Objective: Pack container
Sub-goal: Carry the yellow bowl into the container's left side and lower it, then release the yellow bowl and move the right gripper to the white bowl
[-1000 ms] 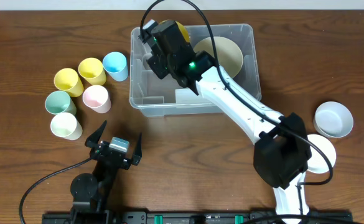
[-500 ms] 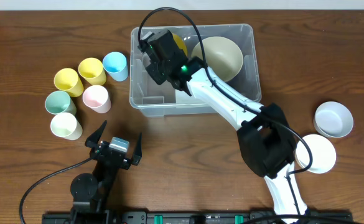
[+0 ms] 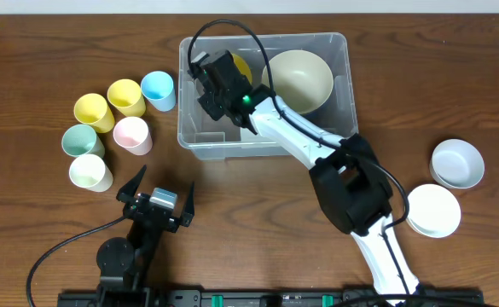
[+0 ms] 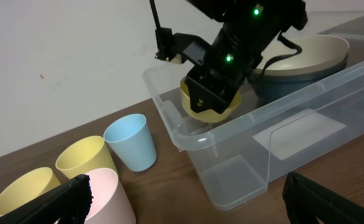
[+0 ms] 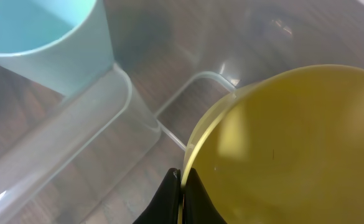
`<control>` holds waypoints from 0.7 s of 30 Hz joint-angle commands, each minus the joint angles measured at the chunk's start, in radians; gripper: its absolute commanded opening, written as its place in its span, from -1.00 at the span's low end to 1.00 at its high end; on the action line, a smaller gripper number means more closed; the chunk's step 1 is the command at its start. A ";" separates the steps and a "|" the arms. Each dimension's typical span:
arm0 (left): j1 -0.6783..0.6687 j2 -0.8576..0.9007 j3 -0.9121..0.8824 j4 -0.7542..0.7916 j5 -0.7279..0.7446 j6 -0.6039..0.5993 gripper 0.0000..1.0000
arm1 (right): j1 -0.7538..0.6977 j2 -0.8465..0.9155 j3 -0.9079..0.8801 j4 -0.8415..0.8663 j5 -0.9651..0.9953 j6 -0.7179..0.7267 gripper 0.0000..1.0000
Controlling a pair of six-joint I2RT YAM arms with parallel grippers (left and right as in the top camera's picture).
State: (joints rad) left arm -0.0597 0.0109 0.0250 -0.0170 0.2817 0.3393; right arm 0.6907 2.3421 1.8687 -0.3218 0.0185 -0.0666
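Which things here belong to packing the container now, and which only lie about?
In the job: container, yellow bowl pinched by the right gripper, beige bowl inside.
Lying about, perhaps to pack later: six cups, two white bowls; open left gripper idle.

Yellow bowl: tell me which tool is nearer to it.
Right. The right tool is shut on the rim of the yellow bowl inside the container; the left tool hangs open outside it.

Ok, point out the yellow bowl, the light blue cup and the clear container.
yellow bowl [image 5: 294, 143], right wrist view, inner surface
light blue cup [image 4: 130, 144], left wrist view, outer wall
container [image 3: 215, 148], overhead view, front wall
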 commanded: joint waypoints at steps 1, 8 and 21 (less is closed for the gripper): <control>0.005 -0.006 -0.021 -0.030 0.010 -0.008 0.96 | -0.010 0.014 0.007 0.019 0.021 -0.009 -0.84; 0.005 -0.006 -0.021 -0.030 0.010 -0.008 0.96 | -0.011 0.014 0.007 0.045 0.034 -0.009 -0.53; 0.005 -0.006 -0.021 -0.031 0.010 -0.008 0.96 | -0.006 -0.185 0.256 -0.264 0.122 0.065 0.10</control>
State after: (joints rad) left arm -0.0597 0.0109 0.0250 -0.0170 0.2821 0.3393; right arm 0.6861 2.3207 2.0129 -0.5255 0.0631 -0.0467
